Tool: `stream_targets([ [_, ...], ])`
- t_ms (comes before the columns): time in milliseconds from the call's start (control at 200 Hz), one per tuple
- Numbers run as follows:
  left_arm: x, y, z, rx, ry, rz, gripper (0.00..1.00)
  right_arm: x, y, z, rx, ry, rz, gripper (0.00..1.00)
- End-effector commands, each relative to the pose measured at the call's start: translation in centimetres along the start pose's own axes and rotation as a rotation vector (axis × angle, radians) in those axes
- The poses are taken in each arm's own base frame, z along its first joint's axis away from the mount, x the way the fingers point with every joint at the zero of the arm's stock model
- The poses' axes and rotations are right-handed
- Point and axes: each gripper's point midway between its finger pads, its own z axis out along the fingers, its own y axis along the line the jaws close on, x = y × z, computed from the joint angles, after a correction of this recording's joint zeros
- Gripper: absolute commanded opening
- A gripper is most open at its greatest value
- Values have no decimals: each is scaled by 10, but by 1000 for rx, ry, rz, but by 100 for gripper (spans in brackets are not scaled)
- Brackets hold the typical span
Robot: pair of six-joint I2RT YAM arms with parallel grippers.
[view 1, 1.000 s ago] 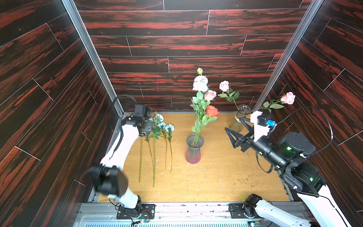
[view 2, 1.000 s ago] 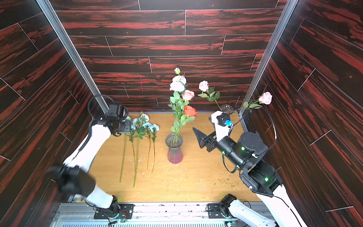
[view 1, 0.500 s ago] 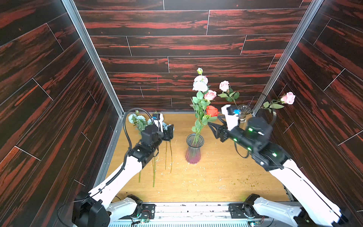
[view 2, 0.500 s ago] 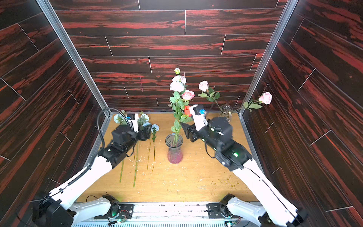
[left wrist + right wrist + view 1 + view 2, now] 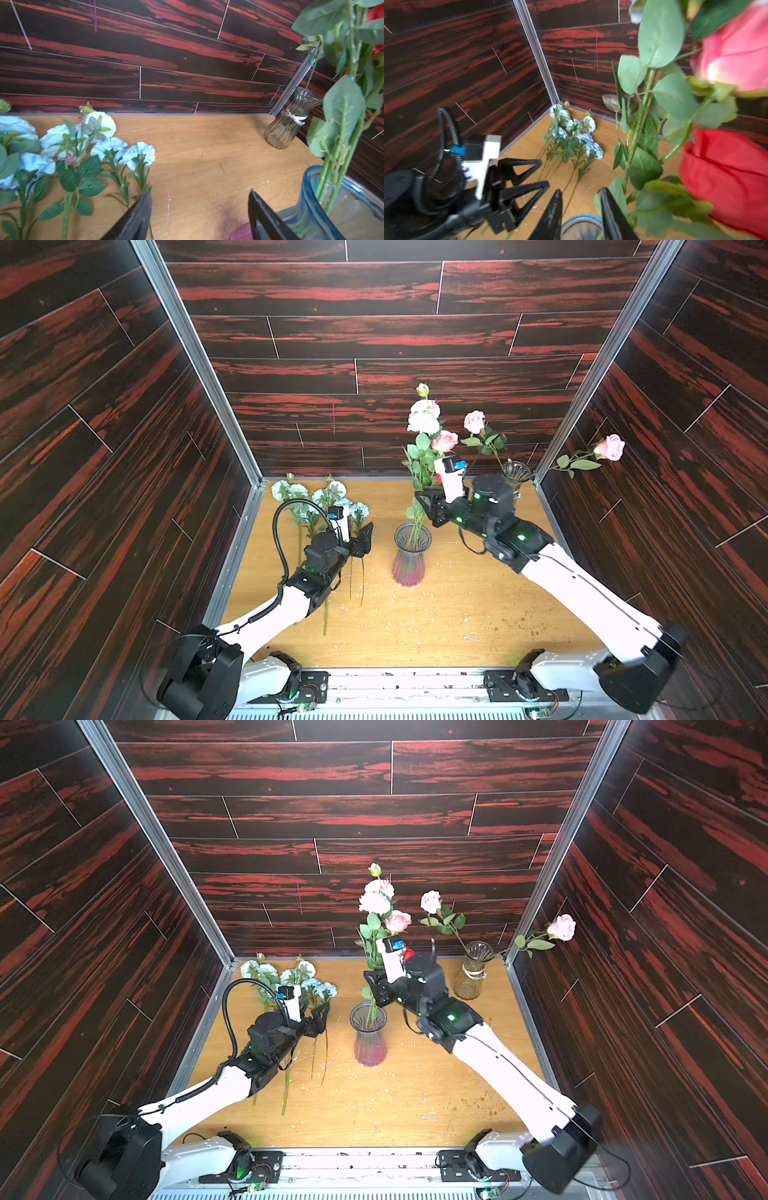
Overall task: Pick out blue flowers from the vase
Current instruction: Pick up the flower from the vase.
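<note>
Several blue flowers [image 5: 316, 502] [image 5: 291, 979] [image 5: 108, 145] [image 5: 575, 133] lie on the wooden table at the back left. The glass vase [image 5: 411, 556] [image 5: 369, 1040] [image 5: 307, 207] in the middle holds a pale blue-white bloom [image 5: 423, 421] [image 5: 372, 901], a pink rose [image 5: 444, 440] and a red rose [image 5: 724, 170]. My right gripper [image 5: 422, 497] [image 5: 370, 981] [image 5: 581, 190] hovers over the vase mouth beside the stems [image 5: 636, 133], jaws narrowed, nothing between them. My left gripper [image 5: 365, 537] [image 5: 322, 1015] [image 5: 199, 193] stands open between the laid flowers and the vase.
A second, clear vase [image 5: 515, 477] [image 5: 471, 973] [image 5: 288, 124] with two pink roses [image 5: 474, 421] [image 5: 610, 447] stands in the back right corner. Dark wood-pattern walls close in three sides. White crumbs dot the table [image 5: 436, 614].
My right arm has swung in from the right to the stems above the vase, and its jaws have narrowed. My left arm has come off the laid flowers toward the vase.
</note>
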Motion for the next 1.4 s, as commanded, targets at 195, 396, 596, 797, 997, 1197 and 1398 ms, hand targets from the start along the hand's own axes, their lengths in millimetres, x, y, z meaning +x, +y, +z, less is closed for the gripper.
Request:
stream_targets([
  [195, -5, 0, 0, 5, -42, 36, 75, -9, -32, 23, 57, -29, 119, 25],
  [396, -4, -3, 2, 23, -40, 27, 75, -9, -45, 22, 77, -40, 146, 25],
  [596, -5, -7, 2, 34, -45, 26, 75, -6, -37, 24, 23, -18, 150, 20],
  [797, -3, -9, 4, 39, -36, 29, 75, -2, -26, 21, -33, 28, 152, 17],
  [997, -2, -10, 4, 40, -34, 36, 75, 15, -38, 35, 22, 80, 140, 16],
  [1197, -2, -12, 4, 42, -35, 42, 75, 18, -49, 37, 75, 81, 137, 20],
  [1398, -1, -14, 4, 46, -32, 51, 75, 18, -53, 37, 93, 76, 135, 27],
])
